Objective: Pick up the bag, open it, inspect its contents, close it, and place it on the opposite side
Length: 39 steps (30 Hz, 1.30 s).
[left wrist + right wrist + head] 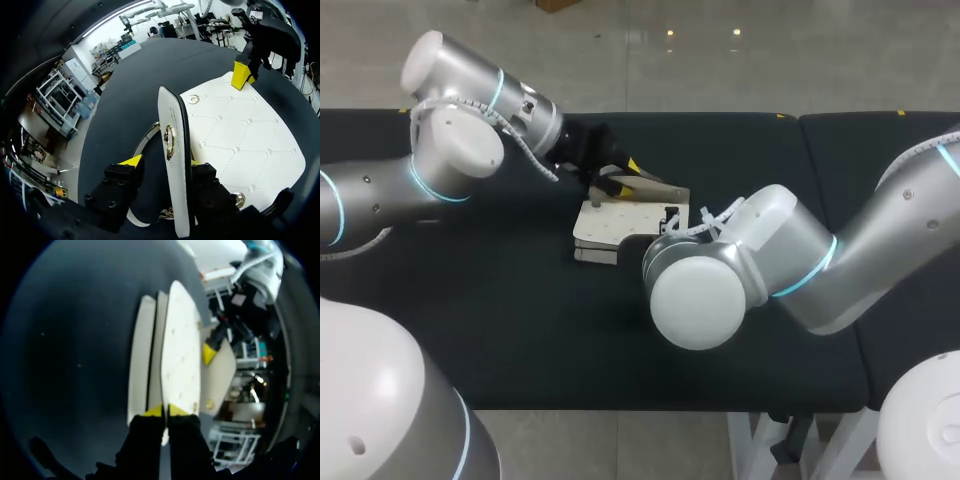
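Bag smooth quilted leather-look w/ shiny metal clasp; table matt.

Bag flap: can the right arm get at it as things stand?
Probably not yet: the right gripper is shut on the bag at its opposite edge, and the left gripper straddles the raised flap.

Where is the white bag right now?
In the head view the white bag lies mid-table, its flap lifted at my left gripper, its right edge pinched by my right gripper.
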Each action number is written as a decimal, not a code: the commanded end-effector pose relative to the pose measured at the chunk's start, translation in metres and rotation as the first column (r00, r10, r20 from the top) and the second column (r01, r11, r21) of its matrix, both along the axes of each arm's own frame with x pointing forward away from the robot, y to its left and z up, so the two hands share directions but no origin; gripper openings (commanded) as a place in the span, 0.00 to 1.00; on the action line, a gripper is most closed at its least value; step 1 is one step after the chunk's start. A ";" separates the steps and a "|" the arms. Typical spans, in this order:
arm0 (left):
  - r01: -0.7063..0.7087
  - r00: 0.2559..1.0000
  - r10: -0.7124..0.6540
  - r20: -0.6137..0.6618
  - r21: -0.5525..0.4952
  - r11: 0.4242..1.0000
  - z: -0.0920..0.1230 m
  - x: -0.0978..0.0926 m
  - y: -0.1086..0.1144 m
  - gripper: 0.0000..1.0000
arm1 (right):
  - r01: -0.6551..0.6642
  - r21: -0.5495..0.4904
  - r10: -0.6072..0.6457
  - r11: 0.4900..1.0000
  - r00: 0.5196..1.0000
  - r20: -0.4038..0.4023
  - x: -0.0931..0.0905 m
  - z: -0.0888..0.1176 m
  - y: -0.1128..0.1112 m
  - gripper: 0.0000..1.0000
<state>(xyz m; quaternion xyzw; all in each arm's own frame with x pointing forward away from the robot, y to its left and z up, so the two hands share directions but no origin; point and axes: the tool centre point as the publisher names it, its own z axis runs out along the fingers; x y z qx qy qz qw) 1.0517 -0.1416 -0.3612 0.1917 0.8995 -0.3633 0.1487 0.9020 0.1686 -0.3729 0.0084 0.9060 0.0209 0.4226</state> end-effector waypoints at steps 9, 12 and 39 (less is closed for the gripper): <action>-0.012 0.999 0.014 -0.050 0.025 1.000 -0.006 0.005 -0.002 0.01 | -0.004 0.003 0.004 1.000 1.000 0.006 -0.001 -0.003 -0.001 0.00; -0.012 0.998 0.014 -0.056 0.025 1.000 -0.008 0.005 -0.001 0.00 | -0.004 0.003 0.004 1.000 1.000 0.006 -0.001 -0.003 -0.001 0.00; -0.030 0.999 0.030 -0.017 -0.020 0.999 0.052 0.003 0.000 0.00 | 0.034 0.077 -0.032 0.996 0.999 -0.025 -0.025 0.059 -0.013 1.00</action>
